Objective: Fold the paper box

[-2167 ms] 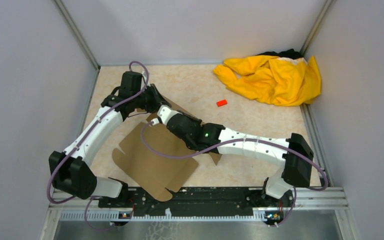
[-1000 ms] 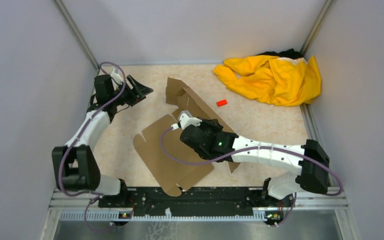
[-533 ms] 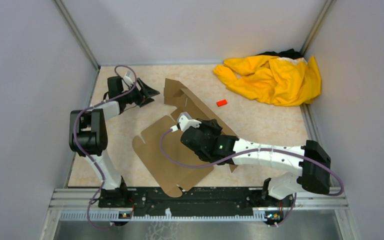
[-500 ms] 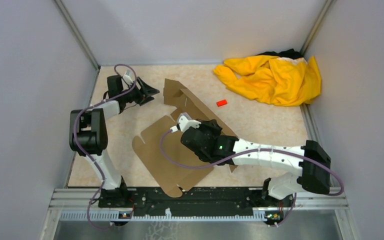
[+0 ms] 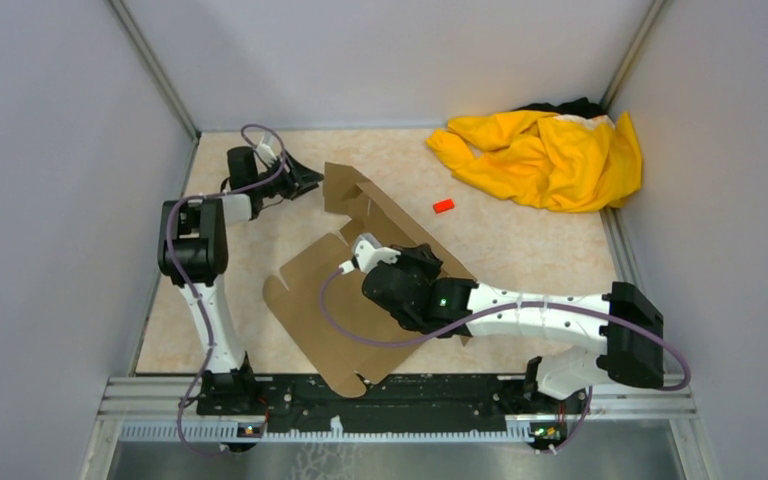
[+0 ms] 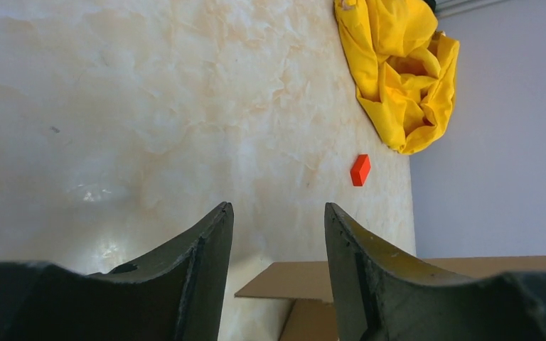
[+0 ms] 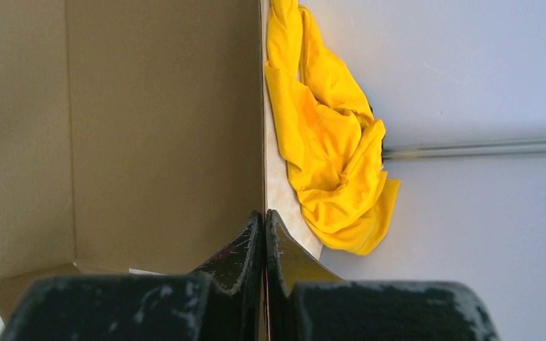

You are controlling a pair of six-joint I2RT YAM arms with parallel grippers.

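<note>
The paper box (image 5: 325, 320) is a brown cardboard sheet lying mid-table, with one panel (image 5: 360, 200) raised at its far side. My right gripper (image 5: 358, 246) reaches over the sheet to that panel's top edge. In the right wrist view its fingers (image 7: 252, 241) are shut at the panel's edge (image 7: 149, 128), with a thin strip of cardboard between them. My left gripper (image 5: 308, 180) hovers just left of the raised panel. It is open (image 6: 277, 211) and holds nothing, and a cardboard flap (image 6: 306, 280) shows beyond the gap.
A crumpled yellow cloth (image 5: 545, 155) lies in the far right corner. A small red block (image 5: 443, 206) sits on the table between it and the box. Grey walls close in the table on the left, back and right.
My left gripper has swung right toward the raised panel, and its fingers have widened. The right arm and the box have shifted slightly to the right.
</note>
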